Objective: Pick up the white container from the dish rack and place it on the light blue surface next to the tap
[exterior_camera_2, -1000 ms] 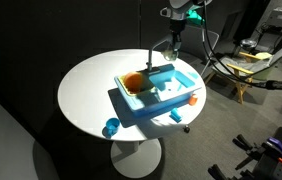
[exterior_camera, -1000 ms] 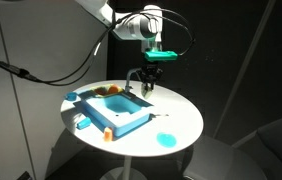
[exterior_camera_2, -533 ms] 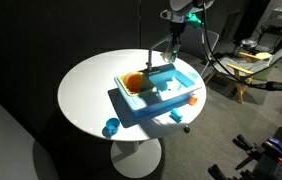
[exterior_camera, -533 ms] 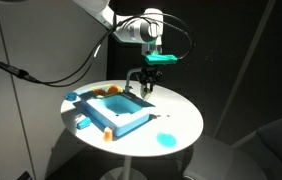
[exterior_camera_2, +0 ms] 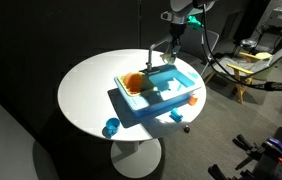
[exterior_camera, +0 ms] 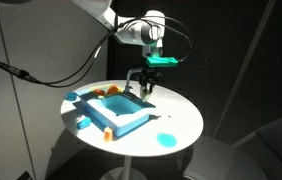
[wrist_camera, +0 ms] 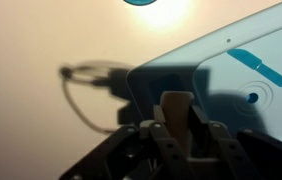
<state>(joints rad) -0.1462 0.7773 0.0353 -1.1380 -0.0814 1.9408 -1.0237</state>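
Note:
The light blue surface (exterior_camera: 124, 123) (exterior_camera_2: 141, 108) lies on a round white table. The yellow dish rack (exterior_camera: 108, 92) (exterior_camera_2: 131, 82) sits at one end of it. The thin tap (exterior_camera_2: 147, 58) (exterior_camera: 131, 78) stands at the unit's far edge. My gripper (exterior_camera: 146, 87) (exterior_camera_2: 173, 47) hangs over the far corner of the unit, beside the tap. In the wrist view my gripper (wrist_camera: 178, 125) is closed on a small cup-like thing in shadow, the white container (wrist_camera: 178, 107), above the pale blue unit (wrist_camera: 231, 95).
A round bright blue disc (exterior_camera: 165, 140) (exterior_camera_2: 111, 127) lies on the white table (exterior_camera: 176, 110) (exterior_camera_2: 86, 90) near its edge. A small orange block (exterior_camera: 109, 133) (exterior_camera_2: 192, 99) sits at the unit's rim. The surroundings are dark, with cables behind the arm.
The wrist has dipped and turned very slightly over the unit's far corner. The grip and the things on the table look the same.

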